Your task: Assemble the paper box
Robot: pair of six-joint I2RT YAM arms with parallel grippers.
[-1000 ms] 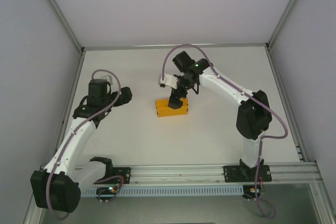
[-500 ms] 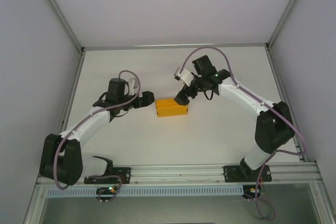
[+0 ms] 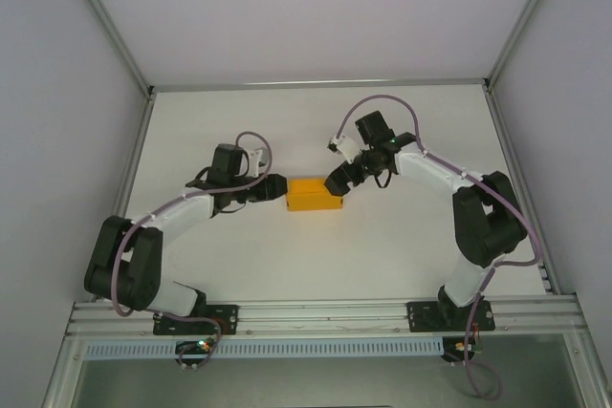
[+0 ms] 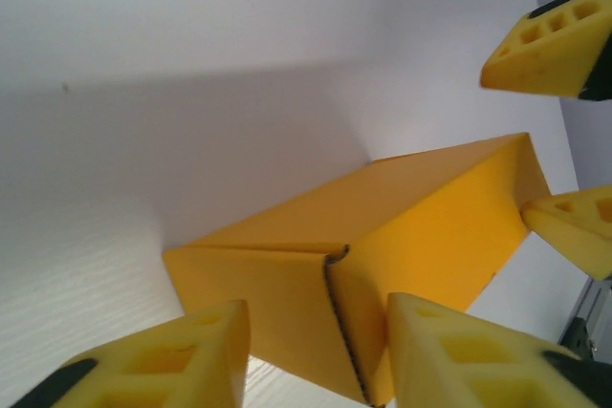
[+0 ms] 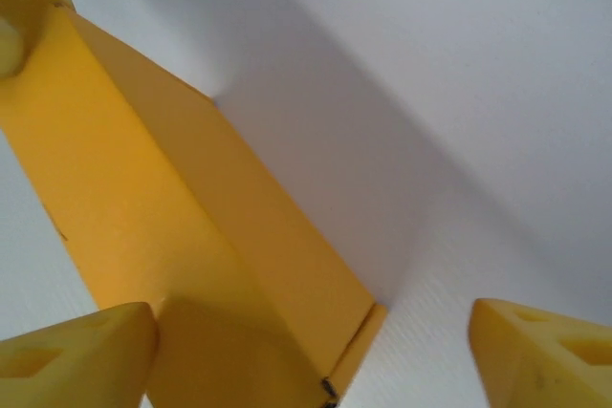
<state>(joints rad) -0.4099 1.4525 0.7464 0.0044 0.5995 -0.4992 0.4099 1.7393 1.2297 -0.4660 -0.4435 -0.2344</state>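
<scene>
The paper box (image 3: 314, 194) is a small closed orange-yellow box lying on the white table. My left gripper (image 3: 279, 188) is at its left end and my right gripper (image 3: 336, 182) at its right rear corner. In the left wrist view the box (image 4: 402, 226) shows an upright corner seam just beyond my left gripper (image 4: 317, 355), whose jaws stand partly apart with nothing pinched. The right gripper's fingers (image 4: 550, 45) show past the box's far end. In the right wrist view the box (image 5: 124, 198) lies near the left finger of my wide-open right gripper (image 5: 311, 355).
The white table (image 3: 382, 255) is enclosed by pale walls on the left, right and back. A metal rail (image 3: 325, 312) carrying the arm bases runs along the near edge. Purple cables loop above both arms.
The left arm has swung in from the side to the box's left end, and the right gripper has shifted from over the box to its right end. The left jaws have narrowed a good deal and the right jaws slightly. The box has turned a little.
</scene>
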